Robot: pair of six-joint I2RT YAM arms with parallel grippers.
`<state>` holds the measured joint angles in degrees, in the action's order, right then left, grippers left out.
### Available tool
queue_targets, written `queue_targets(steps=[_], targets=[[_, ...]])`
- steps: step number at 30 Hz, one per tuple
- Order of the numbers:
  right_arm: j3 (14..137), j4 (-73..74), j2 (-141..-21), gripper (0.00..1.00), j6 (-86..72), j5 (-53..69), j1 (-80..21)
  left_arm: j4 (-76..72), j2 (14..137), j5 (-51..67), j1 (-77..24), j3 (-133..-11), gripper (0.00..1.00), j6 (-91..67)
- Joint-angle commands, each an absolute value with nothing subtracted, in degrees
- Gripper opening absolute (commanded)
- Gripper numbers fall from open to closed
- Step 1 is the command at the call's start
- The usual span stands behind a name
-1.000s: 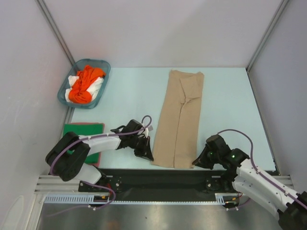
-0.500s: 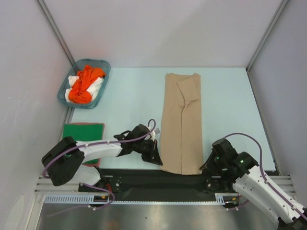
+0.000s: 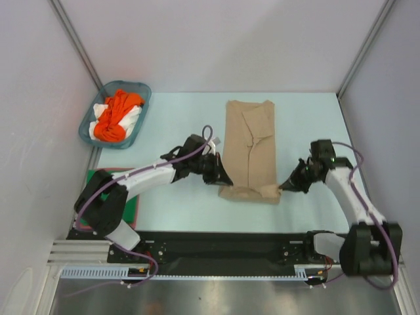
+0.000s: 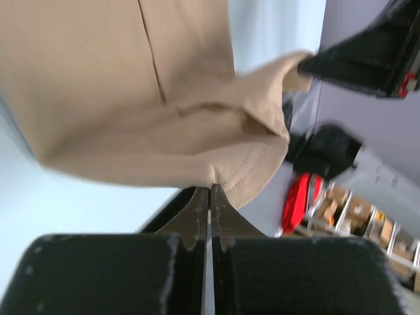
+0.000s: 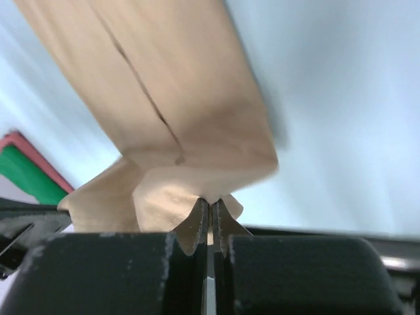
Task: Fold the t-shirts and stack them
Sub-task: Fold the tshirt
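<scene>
Since both jaws are pressed fully together on cloth, the left gripper (image 4: 210, 197) pinches the near-left hem corner of the tan-beige t-shirt (image 3: 251, 141) and the right gripper (image 5: 210, 211) pinches the near-right corner. That near edge bunches up between them. At the near left of the table (image 3: 177, 128), partly under the left arm, a folded dark green t-shirt (image 3: 131, 207) lies on a reddish t-shirt (image 5: 23, 146). The rest of the tan-beige t-shirt lies flat as a narrow strip running away from the arms. At the far left the teal basket (image 3: 143, 92) holds an orange t-shirt (image 3: 115, 115) on top of a white t-shirt (image 3: 134, 117), both crumpled.
</scene>
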<state>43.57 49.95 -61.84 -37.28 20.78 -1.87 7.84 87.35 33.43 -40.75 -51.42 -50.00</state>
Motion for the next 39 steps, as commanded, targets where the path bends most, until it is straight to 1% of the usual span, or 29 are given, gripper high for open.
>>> queue_targets(steps=[1, 2, 5, 7, 8, 12, 18, 23, 29, 39], targets=[[54.6, 42.8, -74.2, 0.0, -27.3, 26.8, 1.0, 6.8, 93.9, 34.3, -36.3, -60.2, 0.0, -50.2], [56.7, 42.1, -77.4, 0.0, -26.0, 27.2, 1.9, 6.8, 97.5, 34.5, -35.4, -64.2, 0.0, -50.0], [65.0, 40.8, -87.5, 0.0, -24.8, 29.7, 3.4, 6.9, 104.5, 36.2, -31.4, -71.0, 0.0, -50.4], [68.5, 40.5, -93.4, 0.0, -24.5, 30.5, 3.7, 6.9, 107.0, 36.7, -30.2, -73.7, 0.0, -50.6], [72.0, 40.5, -95.1, 0.0, -24.4, 30.8, 3.8, 6.9, 108.2, 37.0, -29.1, -76.4, 0.0, -50.5], [79.2, 40.5, -103.0, 0.0, -24.3, 32.3, 4.3, 7.5, 113.7, 37.1, -27.2, -81.7, 0.0, -50.9], [85.9, 40.2, -111.6, 0.0, -25.0, 35.9, 4.7, 8.3, 119.1, 38.1, -26.2, -88.6, 0.0, -51.6], [88.3, 41.4, -114.2, 0.0, -24.0, 36.1, 5.1, 8.7, 121.4, 38.1, -25.4, -89.7, 0.0, -52.0], [89.7, 42.3, -115.6, 0.0, -23.7, 36.5, 5.4, 8.9, 121.5, 37.4, -24.0, -87.8, 0.0, -52.1], [91.5, 42.0, -118.7, 0.0, -23.9, 37.4, 5.8, 10.3, 125.1, 37.0, -23.6, -91.1, 0.0, -51.8]])
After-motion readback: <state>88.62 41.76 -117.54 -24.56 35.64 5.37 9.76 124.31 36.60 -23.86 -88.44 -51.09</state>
